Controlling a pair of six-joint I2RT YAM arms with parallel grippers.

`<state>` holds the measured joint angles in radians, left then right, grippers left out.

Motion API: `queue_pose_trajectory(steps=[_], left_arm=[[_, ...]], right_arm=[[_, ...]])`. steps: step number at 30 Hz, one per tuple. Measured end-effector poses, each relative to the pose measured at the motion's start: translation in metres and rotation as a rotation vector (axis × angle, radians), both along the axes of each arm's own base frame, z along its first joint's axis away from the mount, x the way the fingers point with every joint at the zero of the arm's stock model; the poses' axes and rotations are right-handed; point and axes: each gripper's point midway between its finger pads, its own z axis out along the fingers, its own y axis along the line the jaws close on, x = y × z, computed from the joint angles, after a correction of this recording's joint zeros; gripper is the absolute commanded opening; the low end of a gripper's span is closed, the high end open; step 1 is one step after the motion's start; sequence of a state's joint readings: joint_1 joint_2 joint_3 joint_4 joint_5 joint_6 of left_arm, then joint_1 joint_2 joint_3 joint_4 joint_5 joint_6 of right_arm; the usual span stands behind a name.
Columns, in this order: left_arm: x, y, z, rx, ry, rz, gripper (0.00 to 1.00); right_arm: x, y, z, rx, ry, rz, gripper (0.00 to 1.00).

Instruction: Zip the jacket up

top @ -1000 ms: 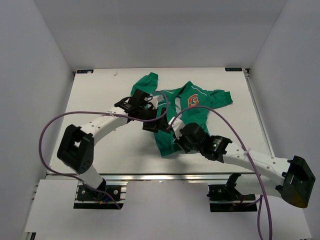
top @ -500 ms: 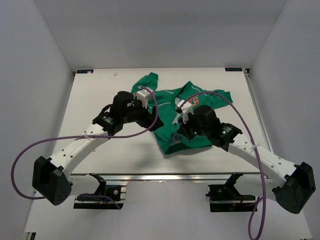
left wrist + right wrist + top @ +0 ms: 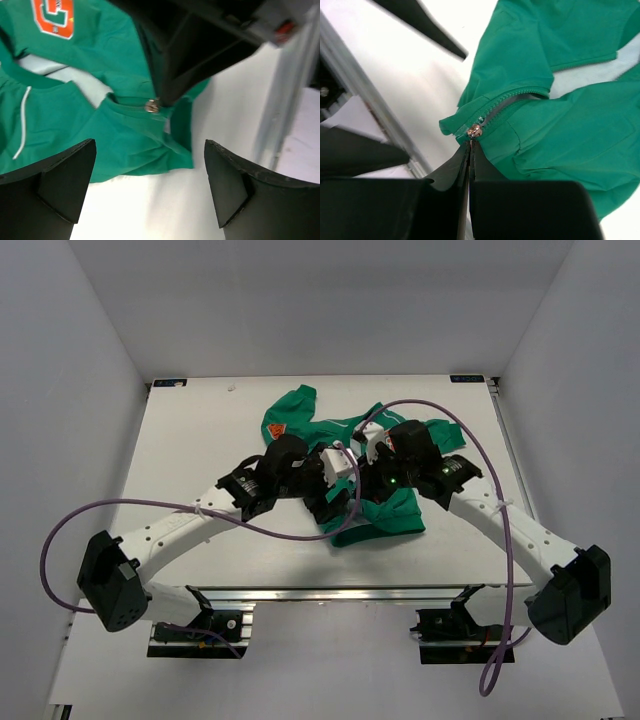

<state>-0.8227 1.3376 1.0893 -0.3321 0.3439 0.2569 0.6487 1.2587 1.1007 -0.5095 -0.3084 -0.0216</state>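
R tool (image 3: 471,144) pinches zipper pull (image 3: 474,131) mid-frame to drag it; L tool (image 3: 150,142) wide open, prob to pin jacket (image 3: 100,135) hem.

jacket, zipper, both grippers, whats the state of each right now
jacket: crumpled on the table, unzipped higher up, pale lining showing
zipper slider: low, near the hem, pinched by its pull
right gripper: shut on the zipper slider
left gripper: open wide, above the hem, holding nothing
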Motion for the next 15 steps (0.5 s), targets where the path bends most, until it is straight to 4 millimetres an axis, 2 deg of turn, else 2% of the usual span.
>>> queue_pose_trajectory(steps=[4, 9, 12, 15], left_arm=[[0.013, 0.001, -0.010, 0.068, -0.056, 0.032, 0.98], [0.027, -0.008, -0.017, 0.146, -0.129, 0.068, 0.91], [0.029, -0.012, -0.018, 0.160, -0.151, 0.071, 0.84], [0.026, -0.014, -0.018, 0.170, -0.168, 0.063, 0.83]], right_arm=[[-0.002, 0.002, 0.004, 0.016, 0.041, 0.018, 0.00], [-0.003, -0.005, 0.003, 0.015, 0.101, 0.000, 0.00], [-0.004, -0.002, 0.001, 0.017, 0.136, 0.007, 0.00], [-0.004, 0.001, 0.002, 0.026, 0.163, 0.009, 0.00]])
